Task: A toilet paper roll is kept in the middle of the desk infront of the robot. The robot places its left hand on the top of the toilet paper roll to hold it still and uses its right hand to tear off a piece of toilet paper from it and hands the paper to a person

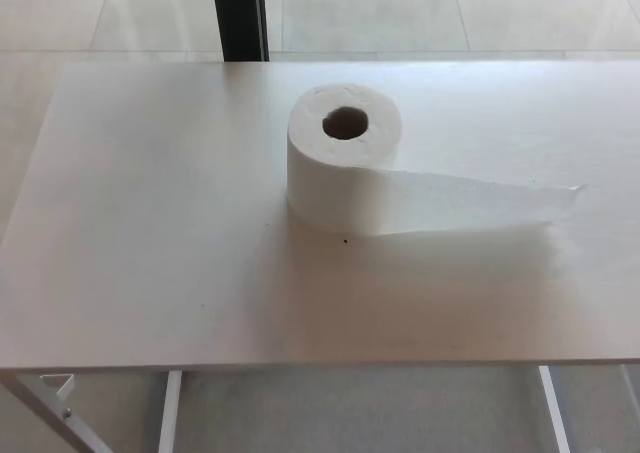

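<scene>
Neither robot hand in sight, white toilet paper roll (344, 158) standing on end mid-surface, hollow core facing up, loose tail of paper (480, 201) trailing to the robot's right along the pale surface (150, 223), dark post (240, 15) behind the far edge.

A white roll (340, 168) stands upright on its flat end just above the middle of the frame, its dark core hole facing up toward the camera. A loose tail (480, 201) of paper unwinds from its lower side and stretches to the right, standing on its long edge and ending in a slightly ragged, pointed edge at right centre.
</scene>
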Controlling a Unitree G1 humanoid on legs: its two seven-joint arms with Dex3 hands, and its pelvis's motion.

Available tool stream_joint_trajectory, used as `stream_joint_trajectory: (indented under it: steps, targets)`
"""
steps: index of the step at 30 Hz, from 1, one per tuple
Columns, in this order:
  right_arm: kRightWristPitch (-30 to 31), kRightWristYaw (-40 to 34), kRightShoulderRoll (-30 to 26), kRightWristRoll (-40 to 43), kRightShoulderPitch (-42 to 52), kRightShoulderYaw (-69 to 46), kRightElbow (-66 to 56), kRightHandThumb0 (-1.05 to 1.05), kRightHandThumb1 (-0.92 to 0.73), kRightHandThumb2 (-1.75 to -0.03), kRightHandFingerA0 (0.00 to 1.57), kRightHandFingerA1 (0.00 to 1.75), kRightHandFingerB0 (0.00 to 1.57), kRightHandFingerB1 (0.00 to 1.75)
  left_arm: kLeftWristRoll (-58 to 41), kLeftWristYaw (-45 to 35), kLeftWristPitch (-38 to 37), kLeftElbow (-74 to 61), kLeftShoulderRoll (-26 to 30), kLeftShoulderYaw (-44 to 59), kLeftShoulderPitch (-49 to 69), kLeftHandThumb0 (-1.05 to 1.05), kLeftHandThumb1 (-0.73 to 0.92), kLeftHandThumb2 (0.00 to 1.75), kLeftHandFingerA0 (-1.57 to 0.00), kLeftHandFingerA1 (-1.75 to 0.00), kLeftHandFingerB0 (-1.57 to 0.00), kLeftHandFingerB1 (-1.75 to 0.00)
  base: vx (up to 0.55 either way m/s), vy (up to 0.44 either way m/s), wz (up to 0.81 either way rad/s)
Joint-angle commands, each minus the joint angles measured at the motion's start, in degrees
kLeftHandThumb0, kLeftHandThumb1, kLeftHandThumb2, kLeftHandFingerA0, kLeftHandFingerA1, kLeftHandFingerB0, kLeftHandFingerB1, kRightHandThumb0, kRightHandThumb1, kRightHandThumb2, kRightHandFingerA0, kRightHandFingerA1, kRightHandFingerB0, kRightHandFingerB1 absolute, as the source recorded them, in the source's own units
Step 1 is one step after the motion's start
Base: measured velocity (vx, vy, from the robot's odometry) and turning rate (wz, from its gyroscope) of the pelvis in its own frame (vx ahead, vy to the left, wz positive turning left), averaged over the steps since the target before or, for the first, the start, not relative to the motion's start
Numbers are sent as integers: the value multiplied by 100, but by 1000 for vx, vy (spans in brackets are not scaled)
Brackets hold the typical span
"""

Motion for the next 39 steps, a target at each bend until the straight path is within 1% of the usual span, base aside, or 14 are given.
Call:
stream_joint_trajectory:
  steps: [1,5,6,7,8,9,11,12,14,18,23,24,25,39]
  targets:
    - [-454,775,-402,1471,264,-1500,-316,-47,-73,-63,48,51,18,29,-1827,-324,-50,191,374,1914,-239,-55,77,63,-41,-71,-30,-50,0,0,0]
    - [-450,489,-638,1953,-95,-2420,-565,-47,-72,-61,49,62,19,30,-1766,144,-304,372,956,2359,-723,-57,76,65,-34,-67,-30,-47,0,0,0]
    - [-427,393,-666,2004,-13,-2674,-1615,-53,-72,-61,56,81,21,31,-1905,87,-444,-17,1242,2626,-933,-54,77,65,-28,-59,-38,-49,0,0,0]
    - [44,358,-559,2172,97,-2955,-2718,-54,-72,-61,38,60,20,30,-1936,77,-552,-216,1411,2759,-1163,-51,81,64,-32,-60,-34,-46,0,0,0]
    - [134,354,-515,2163,123,-3024,-2885,-54,-72,-61,38,60,20,30,-1906,74,-556,-226,1426,2783,-1213,-51,81,64,-32,-60,-34,-46,0,0,0]
    - [182,297,-493,2248,-32,-3124,-3273,-56,-69,-61,18,48,21,31,-1925,162,-406,-551,1520,2839,-1417,-48,80,64,-35,-60,-29,-40,0,0,0]
    - [-69,152,-595,2245,-557,-3171,-3831,-56,-69,-61,24,46,23,31,-1781,398,-305,-1214,1797,2786,-1986,-50,80,63,-34,-57,-28,-39,0,0,0]
    - [323,74,-630,2455,-848,-3160,-4607,-72,-63,-59,46,42,35,38,-1642,387,-314,-2026,1964,2530,-2601,-57,77,63,-39,-60,-35,-42,0,0,0]
    - [735,-164,-715,2647,-1588,-2948,-5600,-66,-61,-59,43,53,31,33,-1348,398,-183,-2840,2110,2185,-3127,-60,79,63,-42,-68,-34,-47,0,0,0]
    - [1026,-425,-733,2598,-2442,-2479,-6519,-59,-62,-59,42,52,32,33,-1126,396,263,-3920,2085,1571,-4255,-74,74,63,-52,-66,-41,-51,0,0,0]
    - [1509,-370,-615,2521,-3427,-1444,-7614,-51,-62,-58,44,48,35,33,-407,304,873,-5252,1733,290,-5979,-50,72,61,-42,-48,-37,-42,0,0,0]
    - [1570,-264,-486,2447,-3601,-1063,-7936,-51,-62,-58,43,49,34,34,-281,151,1093,-5632,1559,-80,-6370,-55,54,94,-29,-60,-22,-52,0,0,0]
    - [1637,-229,-387,2348,-3695,-836,-8102,-52,-62,-58,43,50,34,35,-163,87,1195,-5877,1452,-287,-6528,-58,73,62,-37,-53,-33,-42,0,0,0]
    - [1864,115,510,1174,-4104,627,-8648,-55,-63,-59,46,55,40,38,310,-292,1359,-7081,660,-1381,-6490,-53,71,61,-46,-58,-45,-46,0,0,0]
